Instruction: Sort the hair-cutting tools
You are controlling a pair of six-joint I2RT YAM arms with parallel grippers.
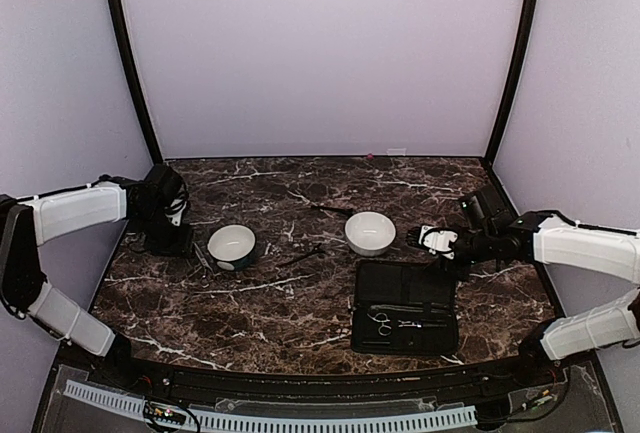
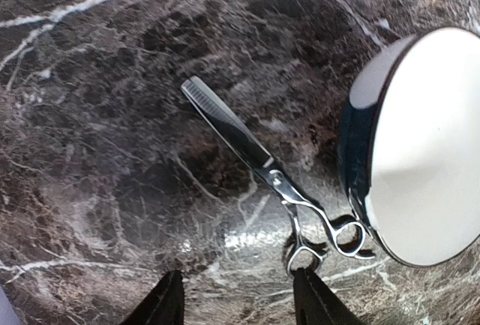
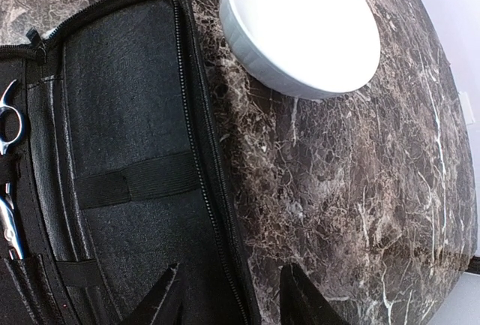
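Note:
Silvery thinning scissors (image 2: 255,156) lie flat on the marble, their ring handles beside the dark-sided bowl (image 2: 427,145). My left gripper (image 2: 236,302) is open and empty just above the table, its right fingertip (image 2: 307,295) close to one ring handle. In the top view the left gripper (image 1: 178,245) is left of that bowl (image 1: 232,247). Two thin dark stick tools (image 1: 303,256) (image 1: 330,210) lie between the bowls. More scissors (image 1: 381,323) sit in the open black case (image 1: 405,303); their rings show in the right wrist view (image 3: 9,118). My right gripper (image 3: 229,302) is open and empty, straddling the case's zipper edge.
A white ribbed bowl (image 1: 370,233) stands behind the case and also shows in the right wrist view (image 3: 300,28). The marble tabletop (image 1: 300,303) is ringed by pale walls with dark corner posts. A white perforated rail (image 1: 270,418) runs along the near edge.

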